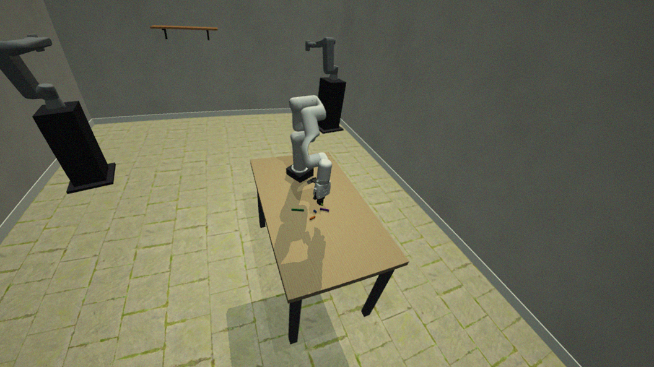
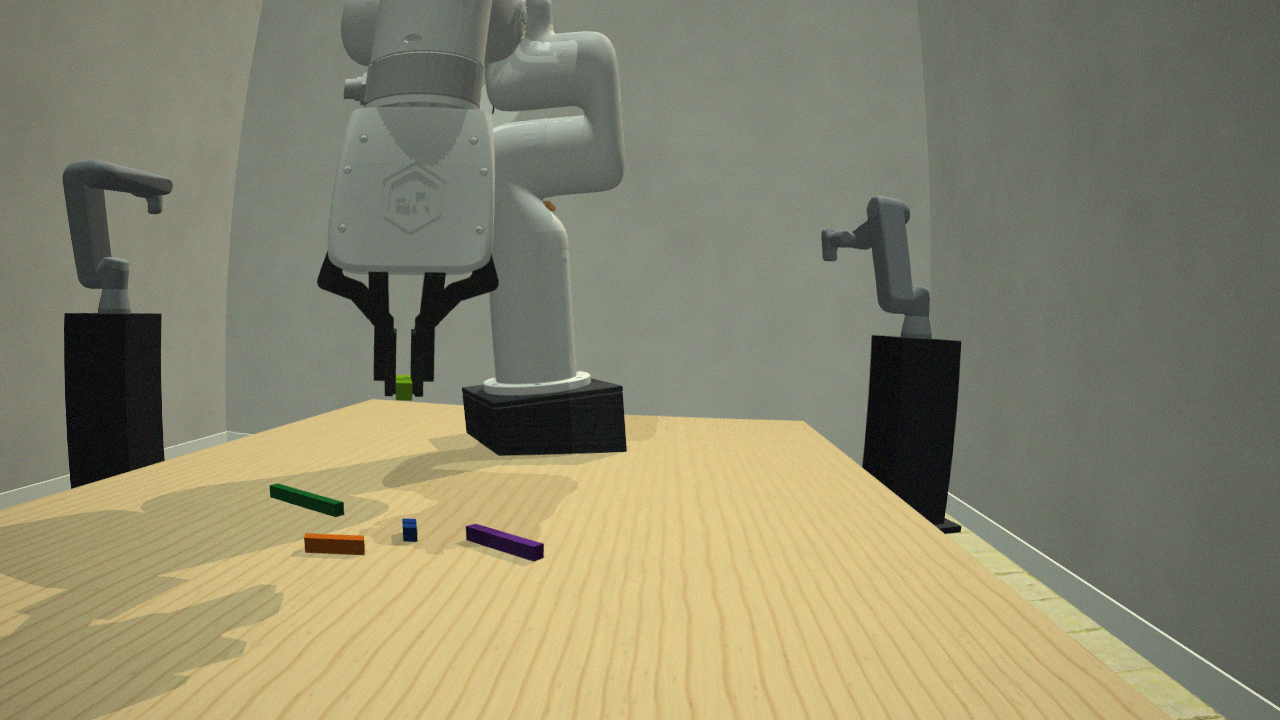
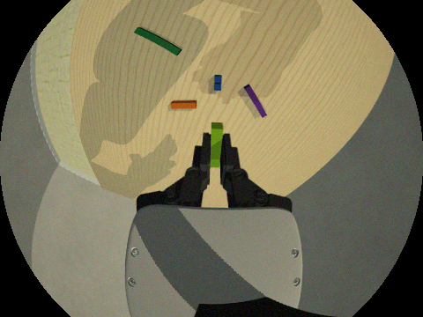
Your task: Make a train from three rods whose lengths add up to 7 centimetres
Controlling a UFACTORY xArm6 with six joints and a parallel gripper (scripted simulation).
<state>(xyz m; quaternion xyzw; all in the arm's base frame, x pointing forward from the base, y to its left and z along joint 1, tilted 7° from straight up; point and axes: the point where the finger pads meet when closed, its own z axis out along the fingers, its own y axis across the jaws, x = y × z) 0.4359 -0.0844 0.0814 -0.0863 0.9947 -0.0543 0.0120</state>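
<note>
Five rods lie flat on the wooden table (image 1: pixel 350 246) (image 2: pixel 716 608) (image 3: pixel 308 128), and one more is up in the gripper. Going left to right in the exterior view, a grey arm (image 1: pixel 12 65) (image 2: pixel 85 223) stands on a black pedestal beyond the table. Next comes the green rod (image 1: pixel 297 210) (image 2: pixel 306 499) (image 3: pixel 158 41), slanting across a shaded patch, then the orange rod (image 1: pixel 312 218) (image 2: pixel 333 544) (image 3: pixel 183 105), nearer that camera. The gripper (image 1: pixel 320 201) (image 2: pixel 403 387) (image 3: pixel 215 143) hangs pointing down, its fingers closed on the sides of the lime rod (image 1: pixel 322 204) (image 2: pixel 403 388) (image 3: pixel 216 143), which is held above the table. Just to the right are two short blue rods (image 1: pixel 315 211) (image 2: pixel 409 530) (image 3: pixel 218 83), one right behind the other with a thin dark seam between them; whether they touch, I cannot tell. The purple rod (image 1: pixel 324 209) (image 2: pixel 503 541) (image 3: pixel 256 101) lies at a slant, apart from them. Farther back is the robot's black base (image 1: pixel 294 174) (image 2: pixel 544 429), and at far right a second grey arm (image 1: pixel 328 56) (image 2: pixel 890 255) stands on its own pedestal. The lime rod is apart from the blue pair, so the three do not form a train.
</note>
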